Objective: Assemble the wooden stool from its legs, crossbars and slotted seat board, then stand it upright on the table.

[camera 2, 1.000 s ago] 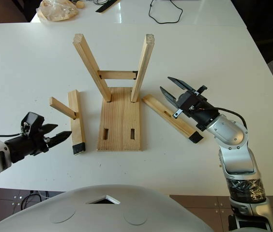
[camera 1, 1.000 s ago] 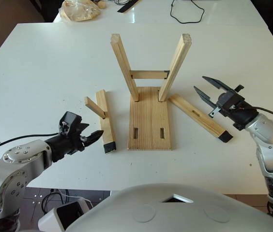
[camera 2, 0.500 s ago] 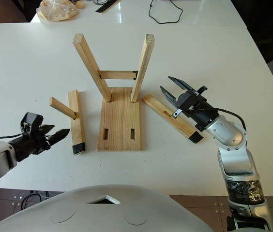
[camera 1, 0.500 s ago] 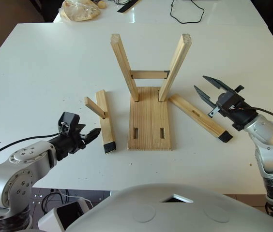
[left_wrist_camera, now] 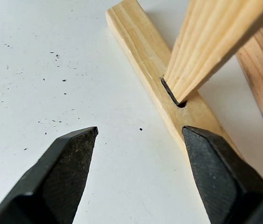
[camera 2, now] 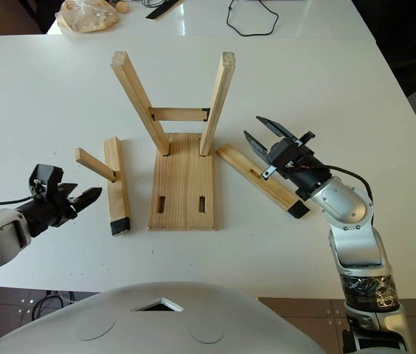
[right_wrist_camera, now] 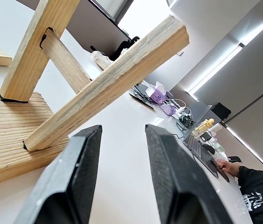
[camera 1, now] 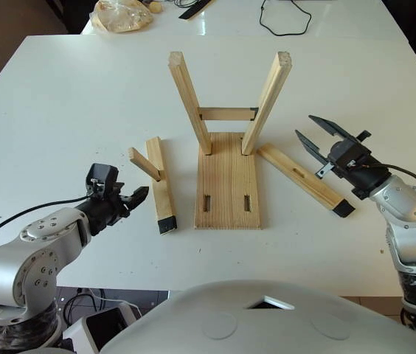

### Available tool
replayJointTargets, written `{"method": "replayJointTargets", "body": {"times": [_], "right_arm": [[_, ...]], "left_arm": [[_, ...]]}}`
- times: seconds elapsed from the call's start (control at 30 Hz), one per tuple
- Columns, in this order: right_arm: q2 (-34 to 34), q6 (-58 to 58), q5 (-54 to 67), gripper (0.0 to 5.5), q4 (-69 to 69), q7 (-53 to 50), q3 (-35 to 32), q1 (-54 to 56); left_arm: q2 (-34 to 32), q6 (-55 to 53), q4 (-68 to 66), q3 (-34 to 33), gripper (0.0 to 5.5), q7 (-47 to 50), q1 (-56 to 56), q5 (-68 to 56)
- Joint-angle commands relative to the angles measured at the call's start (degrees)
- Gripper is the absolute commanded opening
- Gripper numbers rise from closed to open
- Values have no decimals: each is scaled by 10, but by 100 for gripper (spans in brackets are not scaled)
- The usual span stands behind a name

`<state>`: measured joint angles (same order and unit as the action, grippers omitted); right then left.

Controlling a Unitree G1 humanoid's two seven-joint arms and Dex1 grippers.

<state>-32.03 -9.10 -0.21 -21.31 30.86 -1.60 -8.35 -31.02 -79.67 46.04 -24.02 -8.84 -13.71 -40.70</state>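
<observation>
Wooden stool point(camera 1: 226, 113) half built, pale slotted seat board point(camera 1: 226, 188) flat on my white table point(camera 1: 68, 110), two legs point(camera 1: 190, 103) up, left gripper point(left_wrist_camera: 140, 133) spread wide by one loose leg point(camera 1: 161, 184), right gripper point(camera 1: 304, 126) partly open beside the other leg point(camera 1: 300, 177).

The setting looks like an office or a robotics lab rather than a home. The work surface is a plain white bench point(camera 1: 60, 110), with a second white bench point(camera 1: 341, 18) pushed up behind it carrying a loose black cable point(camera 1: 285, 18) and a crumpled plastic bag point(camera 1: 122, 15). The right wrist view shows long ceiling light strips point(right_wrist_camera: 224, 59) and a row of desks with small clutter point(right_wrist_camera: 178, 112) and what looks like a keyboard point(right_wrist_camera: 197, 148).
</observation>
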Motion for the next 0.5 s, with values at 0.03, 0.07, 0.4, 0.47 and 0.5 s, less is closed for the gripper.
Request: {"method": "replayJointTargets", "body": {"times": [0.03,0.07,0.4,0.47,0.5], "right_arm": [[0,1,-9,168,-2,-3,0,-4],[0,2,-9,168,-2,-4,0,-3],[0,1,-22,168,-4,-3,2,-6],[0,1,-21,168,-3,-1,3,-5],[0,1,-21,168,-2,0,4,-4]], "left_arm": [[27,-51,-3,-23,336,0,20,-8],[38,-68,-1,-31,336,-3,25,-15],[76,-128,0,-83,336,-44,36,-122],[85,-128,11,-72,336,-33,27,-140],[86,-128,17,-63,336,-27,21,-144]]}}
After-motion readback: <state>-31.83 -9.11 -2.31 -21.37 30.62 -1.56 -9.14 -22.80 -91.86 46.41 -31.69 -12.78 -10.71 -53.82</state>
